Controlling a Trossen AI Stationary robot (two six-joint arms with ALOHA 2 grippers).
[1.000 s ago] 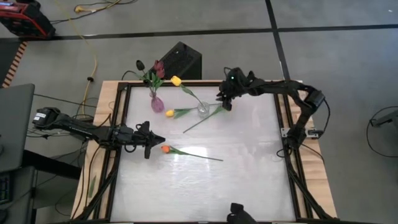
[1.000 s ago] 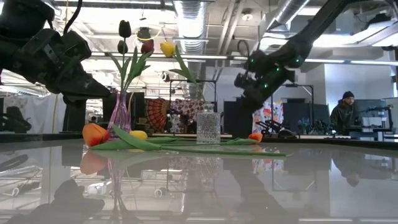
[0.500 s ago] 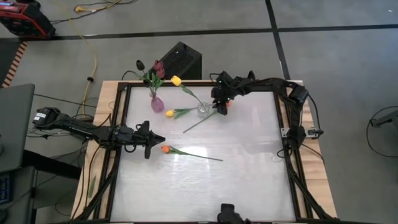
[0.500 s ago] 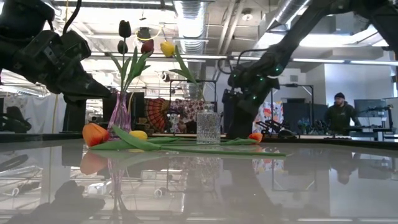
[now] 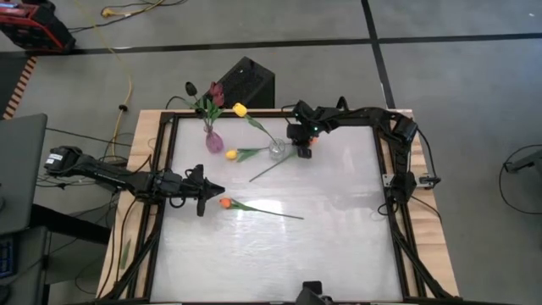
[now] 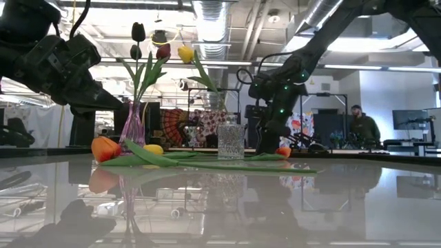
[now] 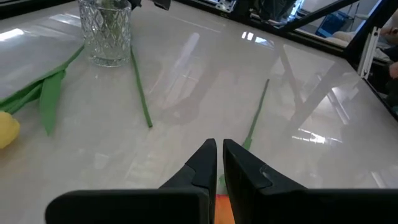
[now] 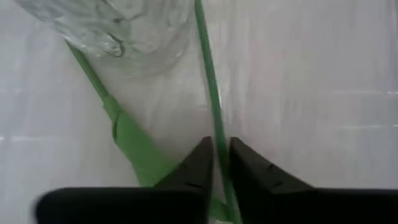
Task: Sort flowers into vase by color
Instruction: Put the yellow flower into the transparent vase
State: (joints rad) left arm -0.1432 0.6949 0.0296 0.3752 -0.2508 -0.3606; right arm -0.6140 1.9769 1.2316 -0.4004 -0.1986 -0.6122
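We catch the right gripper [image 8: 216,163] reaching down from a bent arm, fingers nearly together around the thin green stem [image 8: 208,93] of a yellow-headed artificial tulip [image 6: 282,151] lying just beyond the clear cut-glass vase [image 5: 277,149]. Next, we judge, comes a firm pinch and a lift. The left gripper [image 7: 217,163], its fingers almost touching and holding nothing, hovers over an orange tulip [image 5: 225,203].

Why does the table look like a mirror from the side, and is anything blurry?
Low view: the glossy table mirrors the purple vase and ceiling lights. High view: pale glare streaks cross the tabletop. Right wrist view: the glass vase and green stem look soft, being very close.
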